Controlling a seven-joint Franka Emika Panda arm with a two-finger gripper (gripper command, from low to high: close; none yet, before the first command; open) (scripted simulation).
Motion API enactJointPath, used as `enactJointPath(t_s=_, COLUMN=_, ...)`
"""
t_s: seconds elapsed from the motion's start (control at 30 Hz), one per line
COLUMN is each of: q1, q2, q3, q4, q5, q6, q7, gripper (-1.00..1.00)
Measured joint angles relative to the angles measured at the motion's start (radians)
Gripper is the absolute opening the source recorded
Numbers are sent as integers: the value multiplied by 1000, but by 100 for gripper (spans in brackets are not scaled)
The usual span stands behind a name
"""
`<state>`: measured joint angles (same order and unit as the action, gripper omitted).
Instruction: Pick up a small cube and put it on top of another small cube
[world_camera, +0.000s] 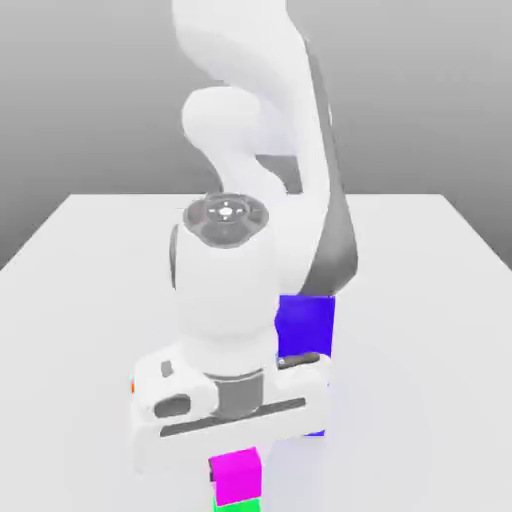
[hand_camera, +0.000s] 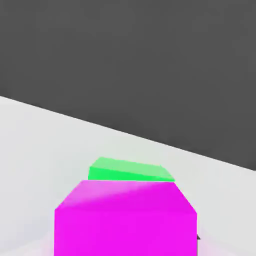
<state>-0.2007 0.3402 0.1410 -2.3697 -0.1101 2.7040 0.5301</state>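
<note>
The small magenta cube (world_camera: 235, 477) sits directly over the small green cube (world_camera: 237, 506) at the near edge of the exterior view. Just a sliver of the green one peeks out beneath it. In the hand view the magenta cube (hand_camera: 125, 220) looms close. A strip of the green cube's (hand_camera: 131, 170) top shows past its far edge, so the two are not squarely aligned. My gripper (world_camera: 233, 450) hangs straight down just above the magenta cube, and the white hand body covers the place where they meet.
A big blue-violet block (world_camera: 305, 325) stands behind the hand, to the exterior view's right, partly hidden by the arm. A speck of orange (world_camera: 132, 385) peeks out at the hand's other side. The white table (world_camera: 80, 260) stretches around them.
</note>
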Motion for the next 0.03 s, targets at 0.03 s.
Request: enactJointPath(t_s=0.03, q1=0, q2=0, q3=0, q4=0, q5=0, q6=0, q7=0, gripper=100)
